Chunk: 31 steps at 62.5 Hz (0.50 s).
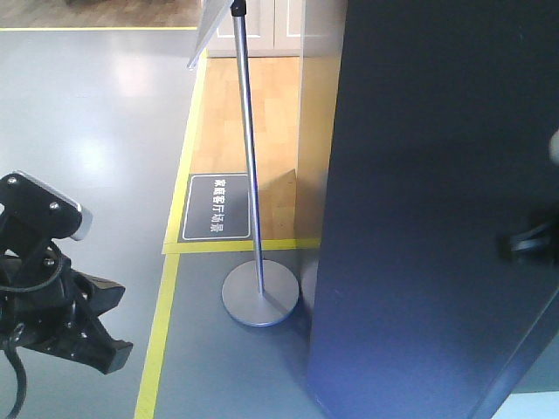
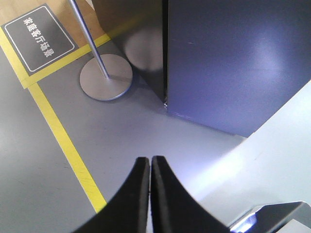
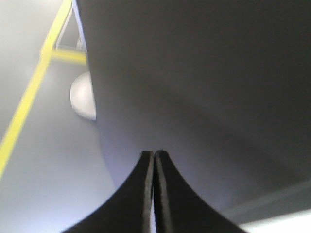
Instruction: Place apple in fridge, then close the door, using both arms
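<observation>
The apple is out of view in every frame. The fridge (image 1: 437,218) fills the right of the front view as a tall dark grey-blue slab, and its lower corner (image 2: 233,63) shows in the left wrist view. The door (image 3: 204,77) is a flat dark face just beyond my right gripper (image 3: 154,153), which is shut and empty, its tips very near that face. My left gripper (image 2: 149,159) is shut with nothing in it, hanging over grey floor short of the fridge corner. The left arm (image 1: 52,297) sits low at the front view's left. No white interior shows.
A sign stand with a round metal base (image 1: 260,295) and a thin pole (image 1: 247,131) stands just left of the fridge. Yellow floor tape (image 1: 162,332) and a black floor sign (image 1: 217,208) lie nearby. A pale surface (image 2: 277,165) runs along the lower right.
</observation>
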Motion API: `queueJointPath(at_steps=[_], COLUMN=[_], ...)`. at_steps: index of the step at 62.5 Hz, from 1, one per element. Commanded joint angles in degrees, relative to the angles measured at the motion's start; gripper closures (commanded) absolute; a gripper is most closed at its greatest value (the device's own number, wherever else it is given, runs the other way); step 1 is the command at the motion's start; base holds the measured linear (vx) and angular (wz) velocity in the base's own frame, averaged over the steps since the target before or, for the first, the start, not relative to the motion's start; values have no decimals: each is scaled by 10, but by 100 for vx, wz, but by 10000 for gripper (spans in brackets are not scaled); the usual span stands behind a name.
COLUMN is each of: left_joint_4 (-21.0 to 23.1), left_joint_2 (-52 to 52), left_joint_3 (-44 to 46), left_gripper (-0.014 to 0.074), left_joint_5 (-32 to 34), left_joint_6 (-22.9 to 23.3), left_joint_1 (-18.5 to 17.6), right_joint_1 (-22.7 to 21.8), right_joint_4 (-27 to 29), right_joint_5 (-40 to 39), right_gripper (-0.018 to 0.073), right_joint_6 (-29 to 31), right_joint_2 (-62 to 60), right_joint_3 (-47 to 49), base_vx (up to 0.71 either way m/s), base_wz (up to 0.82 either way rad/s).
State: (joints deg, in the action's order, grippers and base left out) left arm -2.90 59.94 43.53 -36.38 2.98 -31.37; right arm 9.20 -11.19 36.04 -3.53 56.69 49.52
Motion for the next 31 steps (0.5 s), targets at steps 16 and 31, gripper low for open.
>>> queueJointPath(at_steps=[16,31], left_joint_4=[0,0], left_joint_2=[-9,-9], left_joint_3=[13,13], left_gripper=[603,603], left_joint_5=[30,30], left_joint_6=[5,5], left_joint_1=[1,1], right_joint_1=[-144,-196], right_joint_4=[96,96], right_joint_5=[-102,-111], right_gripper=[563,563], right_joint_6=[86,89], right_joint_2=[40,79], right_joint_3=[69,125], base_vx=[0,0], base_wz=[0,0])
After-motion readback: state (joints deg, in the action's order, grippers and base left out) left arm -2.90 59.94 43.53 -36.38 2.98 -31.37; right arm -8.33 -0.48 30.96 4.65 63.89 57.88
